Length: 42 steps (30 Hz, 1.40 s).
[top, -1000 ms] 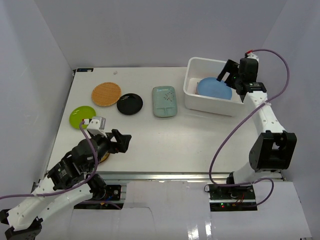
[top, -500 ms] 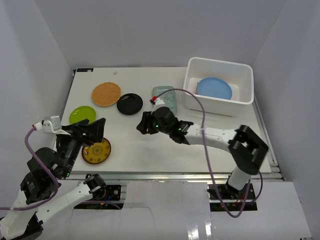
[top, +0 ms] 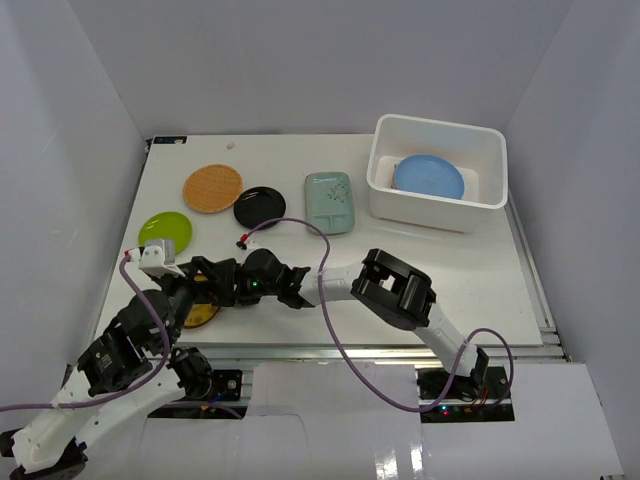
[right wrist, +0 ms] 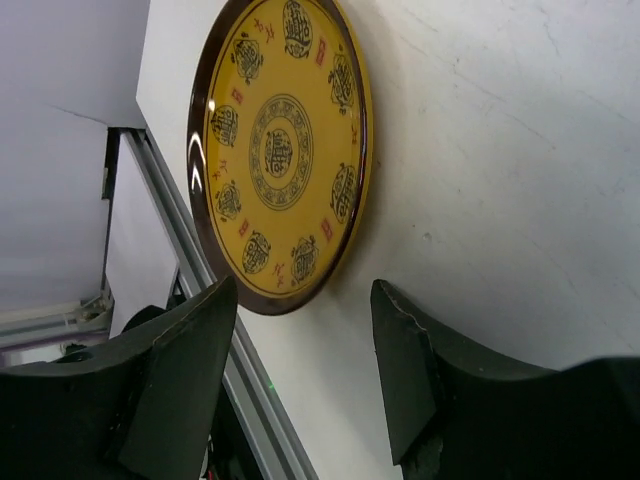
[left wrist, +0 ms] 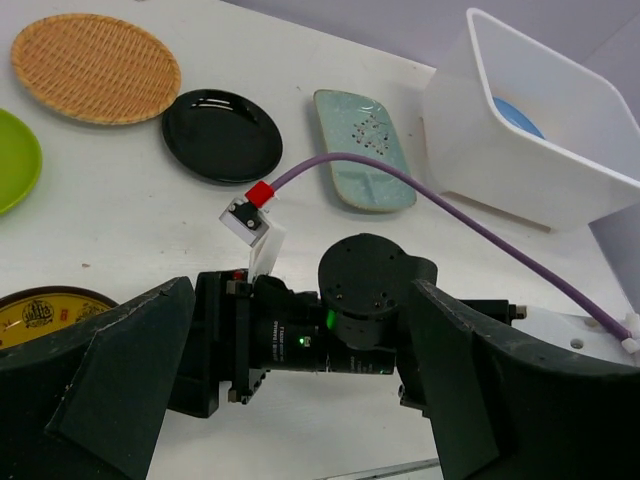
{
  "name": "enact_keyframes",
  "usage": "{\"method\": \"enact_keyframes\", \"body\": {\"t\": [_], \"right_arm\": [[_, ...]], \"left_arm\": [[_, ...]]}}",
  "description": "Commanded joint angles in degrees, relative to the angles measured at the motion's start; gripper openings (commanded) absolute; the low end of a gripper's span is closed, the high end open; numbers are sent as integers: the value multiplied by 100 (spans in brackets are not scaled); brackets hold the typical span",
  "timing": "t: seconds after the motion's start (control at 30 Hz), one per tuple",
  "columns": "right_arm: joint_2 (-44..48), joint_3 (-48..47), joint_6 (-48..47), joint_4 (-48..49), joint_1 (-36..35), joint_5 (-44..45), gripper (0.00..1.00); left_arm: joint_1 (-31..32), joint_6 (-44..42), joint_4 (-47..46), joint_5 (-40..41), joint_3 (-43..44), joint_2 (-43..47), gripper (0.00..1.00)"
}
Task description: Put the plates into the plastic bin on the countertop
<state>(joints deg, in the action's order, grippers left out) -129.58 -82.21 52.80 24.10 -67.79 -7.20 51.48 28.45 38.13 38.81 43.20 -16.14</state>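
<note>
The fingers of the right gripper [right wrist: 302,290] are partly apart and empty, with the round yellow brown-rimmed plate [right wrist: 280,150] lying flat on the white table [right wrist: 480,150] just past their tips, while the left gripper [left wrist: 300,300] is wide open.

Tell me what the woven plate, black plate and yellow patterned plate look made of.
Woven plate: looks like rattan or straw, matte; visible basket weave.
Black plate: glazed ceramic or melamine, glossy; bright reflections on it.
Yellow plate: probably printed melamine or lacquer, shiny; highlight on its brown rim.
</note>
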Motion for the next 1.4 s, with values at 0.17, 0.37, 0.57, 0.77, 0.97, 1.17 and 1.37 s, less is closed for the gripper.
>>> {"method": "enact_keyframes", "body": {"t": [0.17, 0.37, 0.57, 0.77, 0.97, 1.17, 1.37], "right_arm": [[-735, -471, 863, 604, -24, -202, 51], [-561, -17, 1189, 1096, 11, 60, 12], [1753, 1870, 402, 1783, 345, 570, 8], [4777, 3210, -987, 441, 1547, 1142, 8], [6496, 2879, -2018, -1449, 4284, 1055, 8], [5833, 2166, -2257, -2154, 6748, 344, 8], [4550, 1710, -2089, -2303, 7332, 263, 8]], "left_arm": [[11, 12, -33, 83, -84, -187, 98], [11, -111, -34, 189, -75, -416, 98], [11, 99, -34, 180, 30, -302, 98], [11, -49, -657, -40, 338, -732, 98], [11, 46, -1369, -513, -57, -1470, 98], [11, 503, -1624, -980, -329, -1936, 98], [2, 1031, -1897, -1463, -620, -2585, 98]]}}
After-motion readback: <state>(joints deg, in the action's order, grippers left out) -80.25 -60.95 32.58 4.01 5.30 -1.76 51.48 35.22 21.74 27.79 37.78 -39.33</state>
